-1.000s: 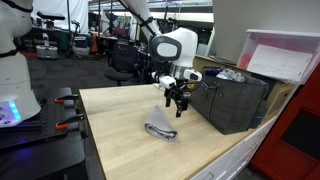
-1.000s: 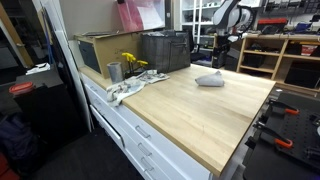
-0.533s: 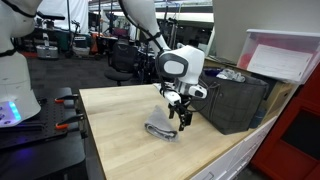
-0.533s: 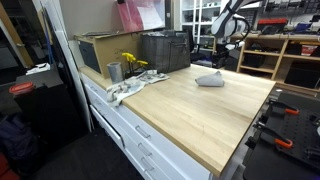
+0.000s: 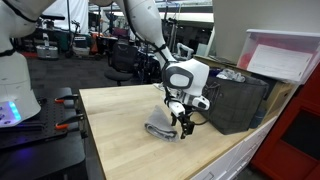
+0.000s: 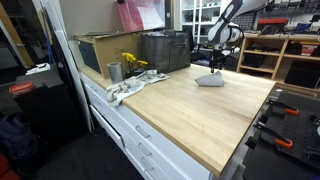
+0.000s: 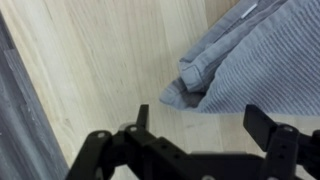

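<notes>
Cloth [image 5: 160, 129]: grey, folded, flat on the worktop [image 5: 110, 125] in an exterior view. The gripper [image 5: 185, 127] has dropped over the last second and is now low at the cloth's edge, jaws spread, holding nothing. So it's closing in, no grip made. Black crate [image 5: 235, 100] behind it, contents unreadable.

In an exterior view: cloth [image 6: 209, 80] at the far end, gripper [image 6: 216, 68] just above it. Crate [image 6: 165, 50] and cardboard box [image 6: 98, 52] at the back, insides hidden. Cup [image 6: 114, 72] beside a yellow item [image 6: 132, 62].

Wrist view: cloth [image 7: 250, 60] corner lies just ahead of the gap between the spread fingers [image 7: 143, 115], apart from them.
</notes>
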Tool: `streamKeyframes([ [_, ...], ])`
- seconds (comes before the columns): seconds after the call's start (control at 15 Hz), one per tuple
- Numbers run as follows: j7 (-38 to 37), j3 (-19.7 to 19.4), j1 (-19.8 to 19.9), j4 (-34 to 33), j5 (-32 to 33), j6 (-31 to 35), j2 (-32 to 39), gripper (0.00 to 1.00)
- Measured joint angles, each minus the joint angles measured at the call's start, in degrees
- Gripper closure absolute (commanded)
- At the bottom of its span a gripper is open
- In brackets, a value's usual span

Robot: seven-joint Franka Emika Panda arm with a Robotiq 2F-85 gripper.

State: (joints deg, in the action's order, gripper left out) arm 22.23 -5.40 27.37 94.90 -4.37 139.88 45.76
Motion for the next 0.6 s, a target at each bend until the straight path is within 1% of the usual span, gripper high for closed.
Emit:
streamKeyframes([
  [0.2, -0.2, -0.2, 0.2, -2.4, 0.0, -2.1, 1.7, 0.58],
  [0.47, -0.3, -0.6, 0.7, -4.1, 0.0, -4.8, 2.4, 0.86],
  [0.53, -0.4, -0.7, 0.7, -4.4, 0.0, -5.5, 2.4, 0.95],
  [0.6, -0.5, -0.9, 0.6, -4.7, 0.0, -6.2, 2.4, 0.99],
])
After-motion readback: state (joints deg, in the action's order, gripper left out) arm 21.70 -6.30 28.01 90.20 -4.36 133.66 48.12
